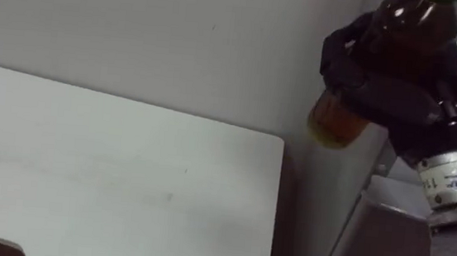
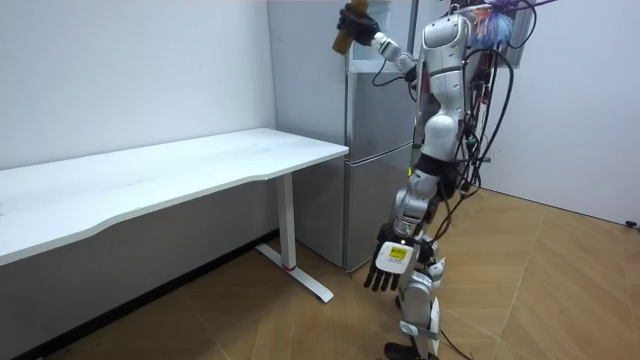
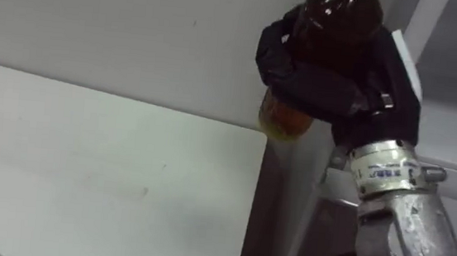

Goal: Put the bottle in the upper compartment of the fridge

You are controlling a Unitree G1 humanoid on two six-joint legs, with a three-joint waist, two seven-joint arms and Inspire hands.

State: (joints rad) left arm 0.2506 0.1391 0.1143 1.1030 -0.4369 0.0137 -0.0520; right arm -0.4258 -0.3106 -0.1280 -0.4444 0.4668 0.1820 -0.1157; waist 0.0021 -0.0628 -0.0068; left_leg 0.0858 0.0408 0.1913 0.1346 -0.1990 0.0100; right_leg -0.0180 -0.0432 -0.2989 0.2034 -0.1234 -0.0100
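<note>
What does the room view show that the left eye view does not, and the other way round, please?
The room view adds the left robot hand hanging open beside the leg, the wooden floor, and the fridge down to the floor. The left eye view adds a close look: the right robot hand curled round the bottle, with amber liquid showing at its base. Both share that hand holding the bottle up by the fridge, and the white table.

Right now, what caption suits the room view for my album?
Robot at the fridge, beside a white table, holds a brown bottle high in its right hand; left hand hangs low.
</note>
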